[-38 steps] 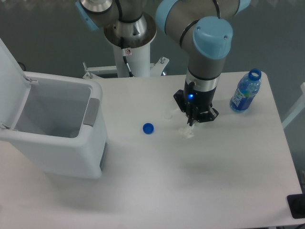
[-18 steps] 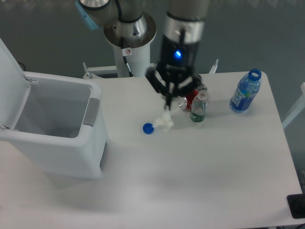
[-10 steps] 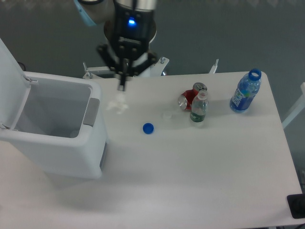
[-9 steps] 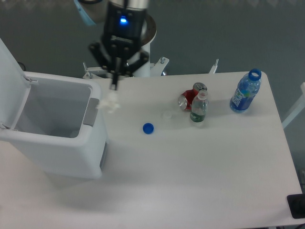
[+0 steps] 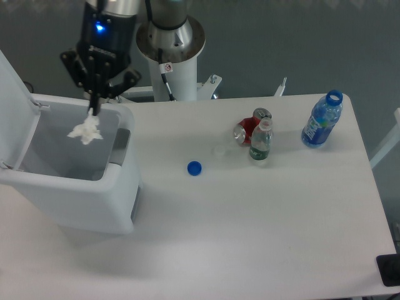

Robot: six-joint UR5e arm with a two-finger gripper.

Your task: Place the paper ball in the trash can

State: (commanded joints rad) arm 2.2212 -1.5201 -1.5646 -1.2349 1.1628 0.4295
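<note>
1 change since 0.5 s ago: gripper (image 5: 93, 111) carried paper ball (image 5: 85, 130) from trash can (image 5: 119, 181) rim to over opening. Fingers pinch ball. Release next.

This looks like a robotics lab: an arm on a white pedestal (image 5: 170, 47) stands behind a plain white tabletop (image 5: 262, 219), over bare grey floor (image 5: 281, 37)

The arm hangs high at upper left, its claw (image 5: 93, 111) pointing down, fingers pinched together.
</note>
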